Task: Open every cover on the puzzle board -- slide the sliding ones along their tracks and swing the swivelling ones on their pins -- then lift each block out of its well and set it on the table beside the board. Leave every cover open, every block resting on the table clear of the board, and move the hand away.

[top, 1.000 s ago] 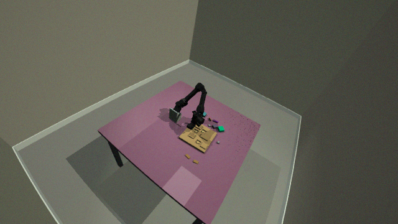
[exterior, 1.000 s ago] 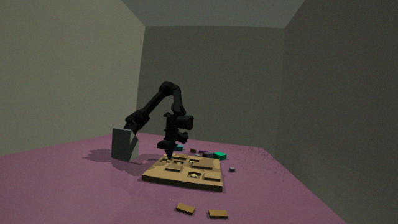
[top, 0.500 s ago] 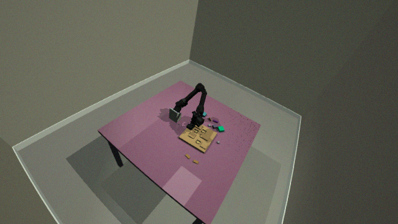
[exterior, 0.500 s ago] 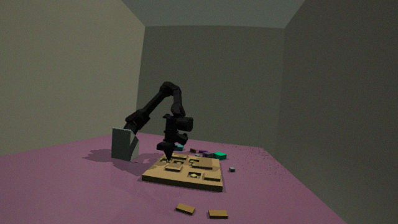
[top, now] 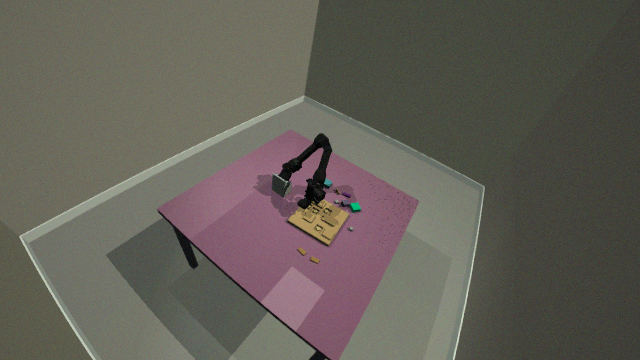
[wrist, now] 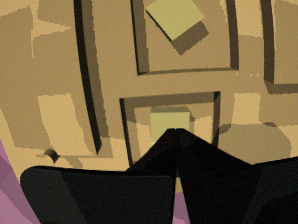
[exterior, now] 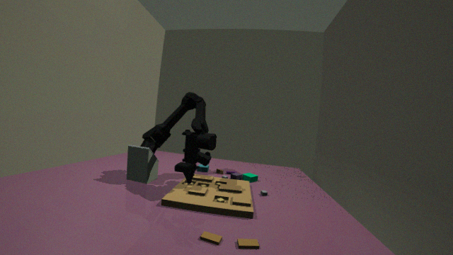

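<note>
The tan puzzle board [top: 300, 220] [exterior: 184, 200] [wrist: 175, 82] lies on the table. My gripper [exterior: 190, 181] [wrist: 175, 136] is shut and empty, its tips low at a well near the board's arm-side edge. A pale yellow block [wrist: 170, 119] sits in that well, partly hidden by the tips. A second yellow block [wrist: 175, 17] lies turned in the adjacent uncovered well. Another block [top: 318, 228] [exterior: 221, 200] shows in an open well at the far side from the arm. Raised covers [top: 330, 220] [exterior: 198, 190] stand beside wells. A cover with a small knob [wrist: 51, 155] is left of the tips.
Two flat tan pieces [top: 302, 251] [exterior: 248, 244] lie off the board. A green block [top: 355, 207] [exterior: 250, 177], a teal block [top: 328, 183] [exterior: 203, 168] and a small grey cube [top: 351, 228] [exterior: 264, 193] lie around it. A grey upright block [top: 281, 185] [exterior: 138, 163] stands by the arm.
</note>
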